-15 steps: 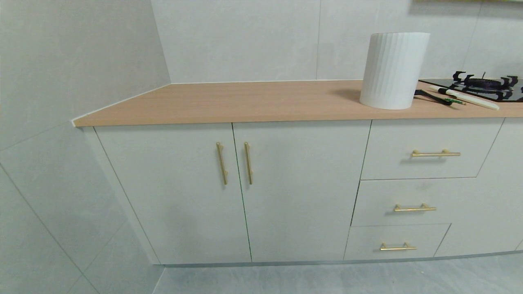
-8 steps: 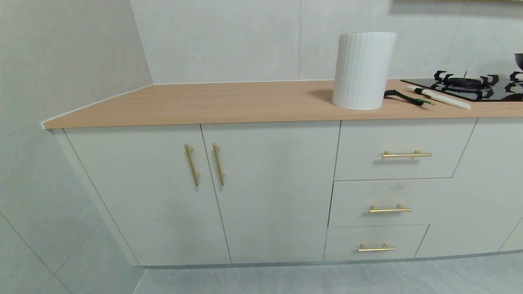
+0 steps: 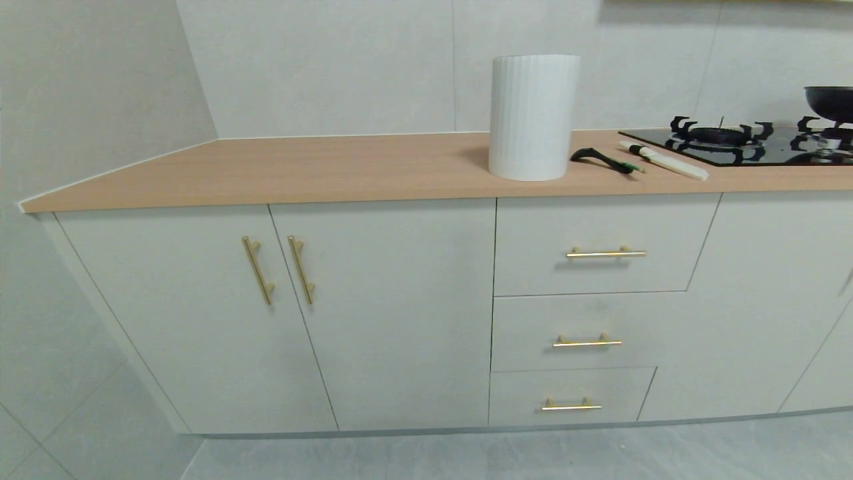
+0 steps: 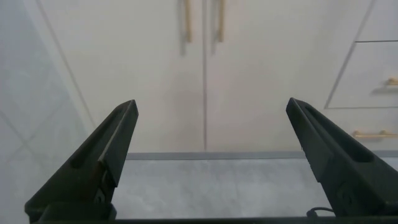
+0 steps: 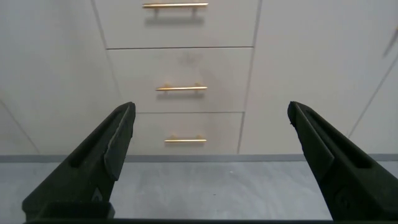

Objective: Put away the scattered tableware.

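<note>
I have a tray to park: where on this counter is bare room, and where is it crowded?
Bare: the wooden countertop from the left wall corner to the white ribbed container. Crowded: between that container and the hob, a black utensil and a white utensil lie close together; the hob carries a pan.

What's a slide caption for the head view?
White ribbed holder and loose utensils on a wooden counter beside the stove.

Bright even light; faint shadow left of white canister (image 3: pixel 533 117).
</note>
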Available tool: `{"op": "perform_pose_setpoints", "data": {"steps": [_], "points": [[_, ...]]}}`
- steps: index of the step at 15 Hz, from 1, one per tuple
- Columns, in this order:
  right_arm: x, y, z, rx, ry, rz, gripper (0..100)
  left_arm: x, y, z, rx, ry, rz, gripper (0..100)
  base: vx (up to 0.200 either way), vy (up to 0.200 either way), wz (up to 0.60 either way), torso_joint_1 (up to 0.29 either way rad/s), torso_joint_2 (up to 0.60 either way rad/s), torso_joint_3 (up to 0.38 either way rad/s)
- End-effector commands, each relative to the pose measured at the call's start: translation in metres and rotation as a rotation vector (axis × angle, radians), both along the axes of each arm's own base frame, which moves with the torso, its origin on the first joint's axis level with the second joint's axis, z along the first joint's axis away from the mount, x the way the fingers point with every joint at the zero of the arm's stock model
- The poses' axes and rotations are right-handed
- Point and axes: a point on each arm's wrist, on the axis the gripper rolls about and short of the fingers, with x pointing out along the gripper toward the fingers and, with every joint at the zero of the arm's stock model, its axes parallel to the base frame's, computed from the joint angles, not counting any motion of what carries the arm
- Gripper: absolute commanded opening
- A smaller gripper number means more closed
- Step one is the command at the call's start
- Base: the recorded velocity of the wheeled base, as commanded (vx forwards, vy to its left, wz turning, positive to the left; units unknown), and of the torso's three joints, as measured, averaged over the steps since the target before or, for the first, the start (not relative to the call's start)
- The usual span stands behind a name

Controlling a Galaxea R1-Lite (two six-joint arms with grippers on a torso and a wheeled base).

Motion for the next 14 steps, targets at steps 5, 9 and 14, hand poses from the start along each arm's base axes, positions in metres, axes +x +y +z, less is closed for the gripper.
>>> {"op": "perform_pose_setpoints", "data": {"steps": [5,9,14], "points": [[0.0001,0.0000,0.0001,0.001,0.001,0.000,100,0.0000,0.0000,0.0000,-0.002,0.000,0.001,100,0.000,0.000,0.00,0.000,0.00,0.000],[0.0001,0.0000,0.0001,0.001,0.001,0.000,100,0.0000,0.0000,-0.0001,-0.002,0.001,0.001,100,0.000,0.000,0.00,0.000,0.00,0.000],[0.0001,0.0000,0.0001,0.001,0.001,0.000,100,0.0000,0.0000,-0.0001,-0.002,0.001,0.001,100,0.160,0.000,0.00,0.001,0.00,0.006]]}}
